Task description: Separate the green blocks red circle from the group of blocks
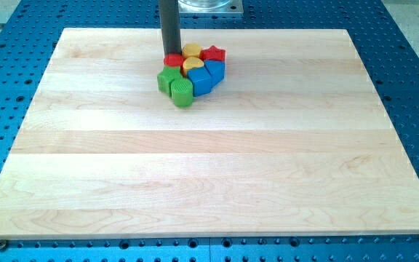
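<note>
Nothing looks separated yet. The blocks sit bunched together in the upper middle of the table [86,182]: two green blocks [177,85] at the cluster's lower left, the red circle [174,60] touching just above them, yellow, blue and a red star alongside. The tool, a bare rod holding nothing, has its tip [171,54] at the red circle's upper edge.
</note>
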`<action>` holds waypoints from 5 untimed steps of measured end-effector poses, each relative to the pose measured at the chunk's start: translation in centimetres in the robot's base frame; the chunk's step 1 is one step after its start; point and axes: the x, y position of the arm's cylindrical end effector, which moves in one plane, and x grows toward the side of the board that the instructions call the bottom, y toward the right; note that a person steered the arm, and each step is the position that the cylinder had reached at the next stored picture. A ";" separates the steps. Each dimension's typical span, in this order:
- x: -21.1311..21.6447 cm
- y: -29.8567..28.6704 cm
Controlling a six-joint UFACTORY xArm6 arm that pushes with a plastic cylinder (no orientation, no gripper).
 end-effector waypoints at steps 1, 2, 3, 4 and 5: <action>1.4 -0.2; 6.9 0.1; 12.2 0.8; 8.4 -1.5; 2.5 -2.9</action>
